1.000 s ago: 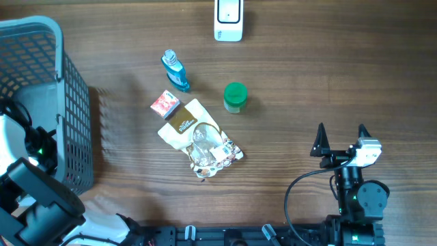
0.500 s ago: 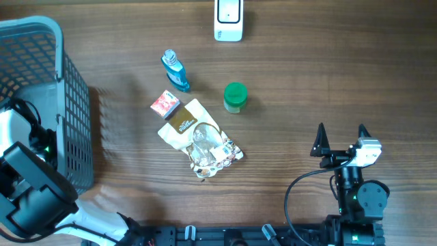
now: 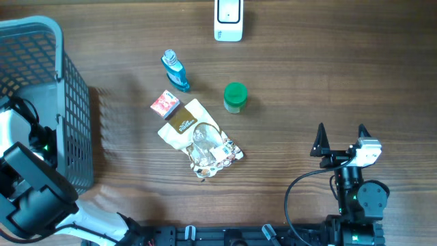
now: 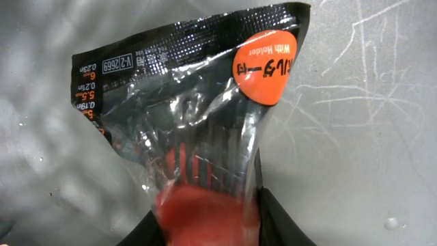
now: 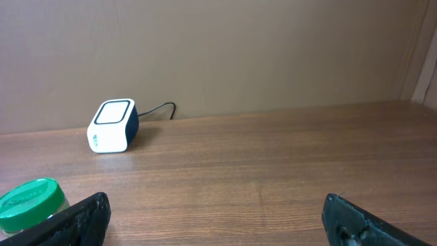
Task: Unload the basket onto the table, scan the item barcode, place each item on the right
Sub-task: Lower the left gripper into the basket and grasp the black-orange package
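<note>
The bench (image 3: 328,75) is brown wood, grained and matt. At its left edge the basket (image 3: 75,102) is grey plastic lattice, and the scanner (image 3: 228,19) at the far edge is smooth white plastic. The packet (image 4: 205,102) is glossy, crinkled plastic film.

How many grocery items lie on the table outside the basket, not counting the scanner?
4: blue bottle, red box beside it, pouch next to the box, green-lidded jar right of them. The basket may hide more.
</note>
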Robot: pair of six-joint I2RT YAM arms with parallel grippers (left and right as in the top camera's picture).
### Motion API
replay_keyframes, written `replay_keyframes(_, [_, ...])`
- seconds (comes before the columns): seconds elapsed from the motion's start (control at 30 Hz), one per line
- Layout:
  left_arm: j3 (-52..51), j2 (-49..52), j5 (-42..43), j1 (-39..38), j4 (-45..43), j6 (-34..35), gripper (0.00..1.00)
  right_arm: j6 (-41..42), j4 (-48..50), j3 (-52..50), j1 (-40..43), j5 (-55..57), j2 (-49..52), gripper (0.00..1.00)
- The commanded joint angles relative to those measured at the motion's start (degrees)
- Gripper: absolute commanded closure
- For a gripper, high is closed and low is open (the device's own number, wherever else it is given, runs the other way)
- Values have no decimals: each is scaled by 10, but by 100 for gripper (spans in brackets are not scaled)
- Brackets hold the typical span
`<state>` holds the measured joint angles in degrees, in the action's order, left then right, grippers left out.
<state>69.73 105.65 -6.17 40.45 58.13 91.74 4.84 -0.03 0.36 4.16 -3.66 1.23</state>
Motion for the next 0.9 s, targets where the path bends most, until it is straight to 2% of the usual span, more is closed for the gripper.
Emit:
replay_keyframes(0.0, [2, 9, 12, -1, -12, -2, 73, -3, 1, -1, -1, -5, 0, 0])
replay_keyframes(0.07, [12, 9, 27, -1, -13, -16, 75, -3, 1, -1, -1, -5, 0, 0])
replay_keyframes(0.1, [22, 9, 44, -1, -16, -31, 80, -3, 1, -1, -1, -5, 0, 0])
replay_keyframes(0.2, [64, 6, 94, -1, -15, -64, 86, -3, 1, -1, -1, -5, 0, 0])
replay_keyframes(0.37, [132, -7, 155, -1, 8, -91, 85, -3, 1, -1, -1, -5, 0, 0])
replay_keyframes(0.53, [158, -26, 160, -1, 25, -106, 85, -3, 1, -1, -1, -5, 0, 0])
replay_keyframes(0.6, [158, -24, 130, -3, 26, -154, 60, -3, 1, -1, -1, -5, 0, 0])
replay_keyframes(0.67, [157, -21, 93, -9, 26, -216, 44, -3, 1, -1, -1, -5, 0, 0])
replay_keyframes(0.7, [157, -20, 65, -17, 26, -254, 38, -3, 1, -1, -1, -5, 0, 0])
replay_keyframes(0.77, [157, -17, 17, -29, 26, -277, 28, -3, 1, -1, -1, -5, 0, 0])
replay_keyframes(0.87, [156, -15, -38, -43, 20, -284, 21, -3, 1, -1, -1, -5, 0, 0])
